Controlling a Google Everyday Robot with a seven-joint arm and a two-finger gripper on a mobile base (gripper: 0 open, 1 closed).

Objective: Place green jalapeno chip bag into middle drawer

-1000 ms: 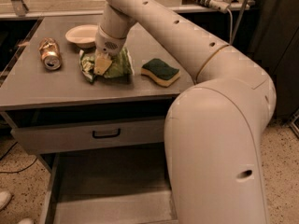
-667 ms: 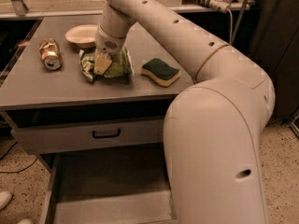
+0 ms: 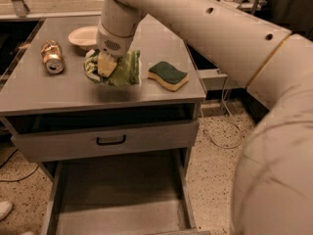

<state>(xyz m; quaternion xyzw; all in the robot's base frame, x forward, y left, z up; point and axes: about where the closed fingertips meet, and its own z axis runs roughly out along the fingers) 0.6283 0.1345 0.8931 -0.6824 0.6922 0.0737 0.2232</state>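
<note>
Where the lower edge of the frame cuts it off, the middle drawer (image 3: 117, 195) stands pulled out, its grey floor in view. Directly above is a shut drawer front (image 3: 58, 145) with a black handle (image 3: 111, 140). Just above the tabletop (image 3: 54, 94), centre-left of frame, the gripper (image 3: 107, 65) is clamped on the bag (image 3: 126, 68), which crumples around it. A sponge (image 3: 168, 75) lies just right of the bag, not touching. A can (image 3: 52, 57) lies on its side at left. A bowl (image 3: 83, 36) sits behind, upper left.
</note>
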